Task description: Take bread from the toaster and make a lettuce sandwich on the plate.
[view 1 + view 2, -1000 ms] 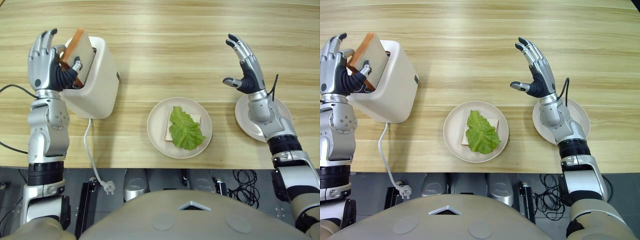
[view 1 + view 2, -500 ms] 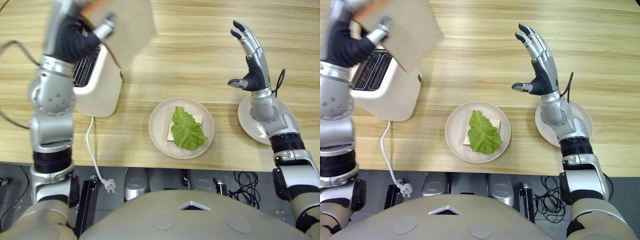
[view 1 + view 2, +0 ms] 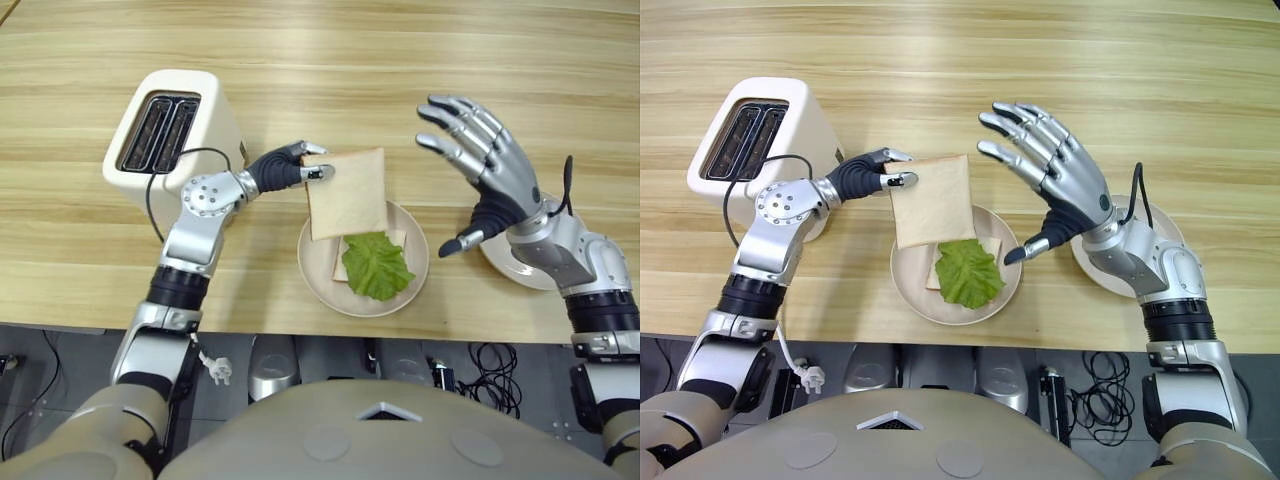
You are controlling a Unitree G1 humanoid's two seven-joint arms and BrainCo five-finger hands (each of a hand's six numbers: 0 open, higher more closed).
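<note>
two head eyes look down, sharing the table [image 3: 400,60].

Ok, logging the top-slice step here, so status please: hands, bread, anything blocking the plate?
Left hand shut on bread slice, held over far rim of plate. Right hand open, raised right of plate. Lettuce on bottom slice, nothing blocking.

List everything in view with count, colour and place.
cream slotted toaster: one, cream, table's left
square white bread slice: one, white, held above plate
second bread slice: one, white, under lettuce
crinkled green lettuce leaf: one, green, on plate
round cream plate: one, cream, centre
smaller cream plate: one, cream, under right forearm
light wooden table: one, tan, beneath everything
white power cord: one, white, off near edge
left hand: one, silver, gripping square slice
right hand: one, silver, open, right of plate
</note>
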